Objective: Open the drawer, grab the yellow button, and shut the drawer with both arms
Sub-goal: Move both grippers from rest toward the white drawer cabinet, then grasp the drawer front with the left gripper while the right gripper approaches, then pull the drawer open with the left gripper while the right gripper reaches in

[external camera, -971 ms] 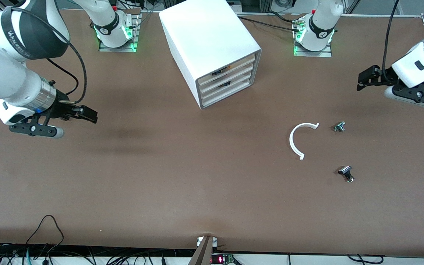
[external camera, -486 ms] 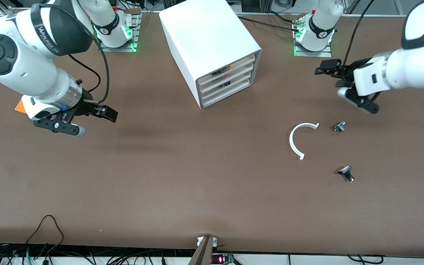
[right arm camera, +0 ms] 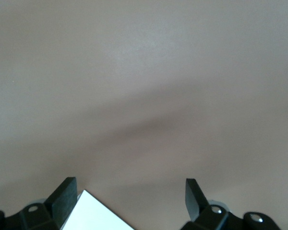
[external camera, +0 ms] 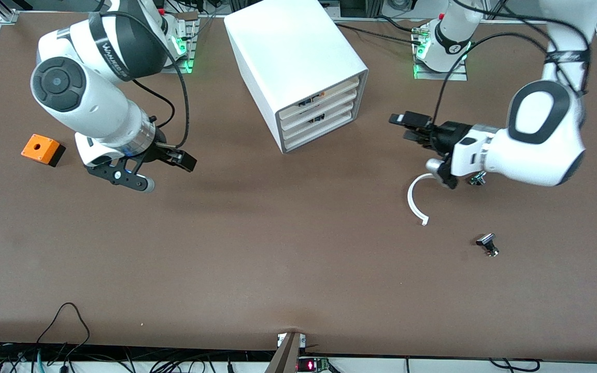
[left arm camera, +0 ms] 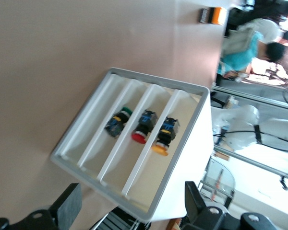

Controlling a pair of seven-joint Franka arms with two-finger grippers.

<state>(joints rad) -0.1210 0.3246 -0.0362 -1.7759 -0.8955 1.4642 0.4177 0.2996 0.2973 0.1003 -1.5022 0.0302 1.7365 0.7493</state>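
The white cabinet (external camera: 298, 62) stands at the back middle of the table. In the front view its top drawer (external camera: 329, 93) looks pushed in. In the left wrist view the cabinet's slatted front holds three buttons. One of them is the orange-yellow capped button (left arm camera: 163, 139). My left gripper (external camera: 408, 127) is open and empty, level with the drawer fronts toward the left arm's end; its own view (left arm camera: 133, 206) faces the cabinet. My right gripper (external camera: 182, 161) is open and empty over bare table toward the right arm's end, seen also in its own view (right arm camera: 129, 201).
An orange square box (external camera: 42, 149) lies near the right arm's end. A white curved strip (external camera: 413, 199) and two black-and-silver parts (external camera: 479, 178) (external camera: 487, 244) lie under and near the left arm. A white corner (right arm camera: 101, 215) shows between the right fingers.
Both arms have swung in from the table's ends toward the cabinet. The left gripper now sits close to the drawer fronts. The right arm's move has uncovered the orange box.
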